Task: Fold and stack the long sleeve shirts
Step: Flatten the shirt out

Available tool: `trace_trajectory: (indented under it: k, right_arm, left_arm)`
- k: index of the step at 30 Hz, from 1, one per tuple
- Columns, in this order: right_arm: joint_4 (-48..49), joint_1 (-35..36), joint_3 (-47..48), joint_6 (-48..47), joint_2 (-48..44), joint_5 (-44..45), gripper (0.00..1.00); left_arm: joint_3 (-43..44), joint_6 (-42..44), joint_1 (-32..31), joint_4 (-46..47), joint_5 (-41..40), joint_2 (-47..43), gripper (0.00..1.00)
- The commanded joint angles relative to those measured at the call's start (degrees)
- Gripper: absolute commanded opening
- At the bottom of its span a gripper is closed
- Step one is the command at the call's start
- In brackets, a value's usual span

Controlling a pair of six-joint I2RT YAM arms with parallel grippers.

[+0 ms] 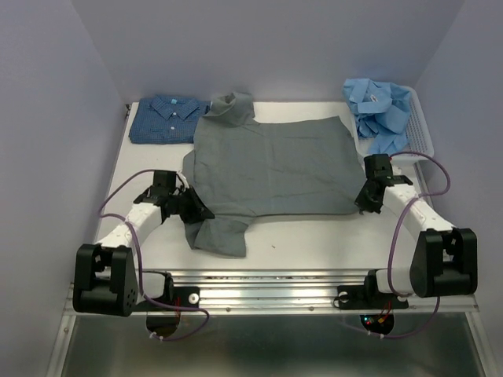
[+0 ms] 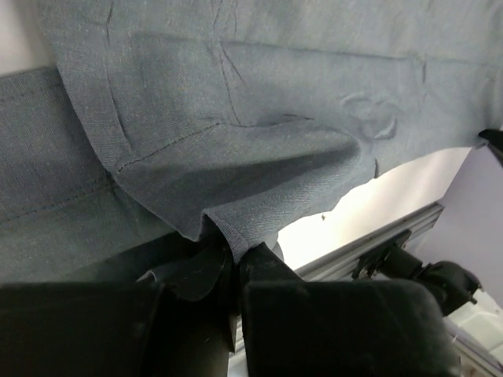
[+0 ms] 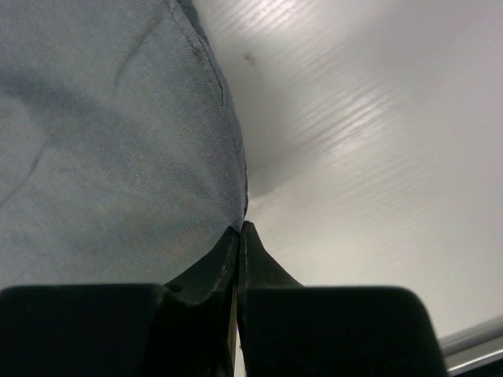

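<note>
Grey shirt (image 1: 271, 165) lies spread on the desk (image 1: 314, 239), with a sleeve bunched at its near left. The left claw (image 2: 234, 255) pinches a fold of it. The right claw (image 3: 239, 236) is closed at the shirt's near right corner; I cannot tell whether it grips cloth.

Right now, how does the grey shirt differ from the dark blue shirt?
The grey shirt lies spread open in the middle; the dark blue shirt sits folded at the far left corner. The grey shirt is plain; the dark blue shirt has a fine pale pattern. Both have collars.
</note>
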Motion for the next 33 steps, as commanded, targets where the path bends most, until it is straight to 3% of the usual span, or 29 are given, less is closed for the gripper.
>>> trace_trajectory:
  k: [1, 3, 5, 6, 7, 8, 10, 11, 12, 13, 18, 22, 25, 27, 29, 31, 33]
  right_arm:
    - [-3.5, -1.4, 0.2, 1.8, -0.1, 3.7, 0.01]
    - [-3.5, -1.4, -0.2, 1.8, 0.7, 2.6, 0.01]
    - [-2.9, -1.4, -0.3, 0.5, 0.6, 1.8, 0.14]
    - [-2.5, -1.4, -0.1, -0.2, 0.3, 1.6, 0.28]
    - [-2.1, -1.4, 0.2, -1.6, 0.0, 1.4, 0.38]
    - [-1.1, -1.4, 0.6, -2.6, -1.1, 0.9, 0.41]
    - [0.5, -1.4, 2.2, -6.0, -2.8, -1.7, 0.58]
    - [1.2, -1.4, 2.7, -7.1, -3.9, -3.2, 0.68]
    - [2.2, -1.4, 2.9, -9.3, -6.3, -4.7, 0.89]
    - [3.1, -1.4, 3.2, -10.4, -7.3, -6.5, 1.0]
    - [11.7, 1.6, 3.6, -12.8, -9.8, -15.0, 1.0]
    - [20.0, 5.9, 3.5, -14.0, -7.7, -18.5, 1.0]
    - [24.1, 12.2, 5.8, -19.2, -4.4, -18.8, 1.0]
    - [26.7, 19.6, 6.9, -24.3, -2.3, -20.0, 1.0]
    - [26.7, 30.0, 7.9, -37.0, -0.2, -23.6, 1.0]
    - [25.2, 35.7, 10.0, -43.9, 2.1, -26.1, 1.0]
    - [22.2, 42.5, 12.4, -45.7, 7.0, -33.4, 1.0]
  left_arm:
    - [2.0, 1.8, -2.4, -7.6, -1.2, 0.5, 0.15]
    - [2.6, 2.6, -2.8, -10.1, -2.7, 1.6, 0.16]
    - [3.3, 3.7, -2.9, -13.3, -3.5, 1.9, 0.19]
    - [4.0, 4.0, -2.9, -16.1, -7.1, 1.7, 0.25]
    - [6.3, 4.3, -2.9, -17.4, -9.7, 1.0, 0.34]
    - [7.6, 4.8, -2.9, -18.5, -12.7, 0.5, 0.6]
    - [10.7, 4.9, -2.9, -20.1, -13.3, -1.6, 0.91]
    - [11.5, 4.3, -2.9, -20.3, -13.3, -2.4, 0.99]
    - [12.6, 3.7, -2.9, -20.7, -14.1, -3.7, 0.99]
    - [13.1, 2.7, -2.9, -21.2, -15.6, -4.4, 0.99]
    - [14.8, -4.0, -2.5, -28.5, -31.3, -5.9, 0.99]
    - [7.9, -4.2, -3.2, -25.1, -23.1, -10.8, 0.99]
    - [5.0, -9.1, -8.1, -22.7, -20.1, -15.0, 0.99]
    - [3.9, -11.3, -9.4, -23.5, -21.0, -15.9, 0.99]
    - [3.8, -13.8, -9.4, -25.5, -24.4, -15.6, 0.99]
    - [6.6, -16.2, -9.4, -28.2, -27.6, -14.8, 0.99]
    - [8.5, -19.2, -9.2, -29.3, -31.3, -14.6, 0.99]
